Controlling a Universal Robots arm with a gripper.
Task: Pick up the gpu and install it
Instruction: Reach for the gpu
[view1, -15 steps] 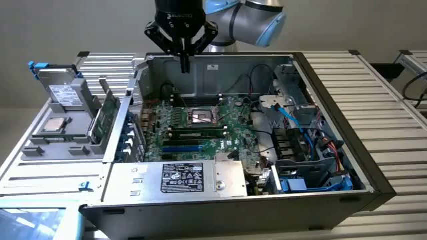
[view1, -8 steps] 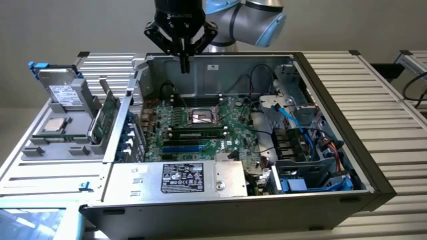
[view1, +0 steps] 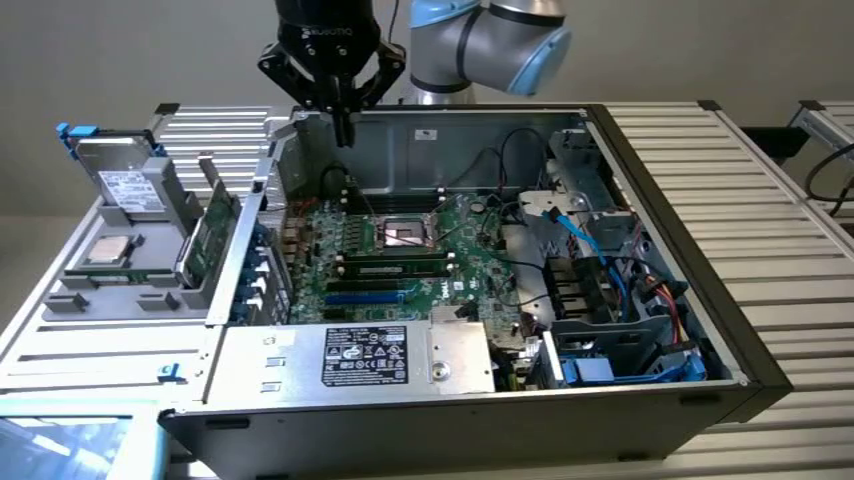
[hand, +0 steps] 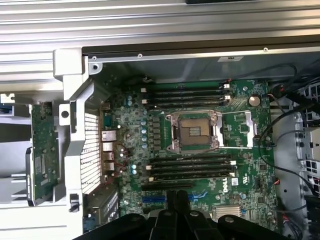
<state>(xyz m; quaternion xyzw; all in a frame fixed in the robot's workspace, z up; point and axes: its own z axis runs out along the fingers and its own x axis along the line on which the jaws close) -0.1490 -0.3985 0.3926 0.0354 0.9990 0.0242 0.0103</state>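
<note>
The gpu (view1: 208, 238) is a green circuit board standing on edge in a slot of the grey parts tray (view1: 114, 295), to the exterior view's left of the open computer case. The wrist view shows the gpu (hand: 44, 150) outside the case wall. My black gripper (view1: 344, 132) hangs shut and empty above the rear of the case, well apart from the card. In the wrist view the shut gripper (hand: 178, 201) points down at the motherboard (hand: 240, 165), over the blue expansion slots (hand: 152, 199).
The case (view1: 667, 190) lies open with the motherboard (view1: 474, 285) and its empty CPU socket (view1: 404, 235) exposed. A labelled power supply (view1: 367, 357) sits at the front. Blue cables (view1: 594, 250) run along the right. A silver drive box (view1: 131, 188) stands in the tray.
</note>
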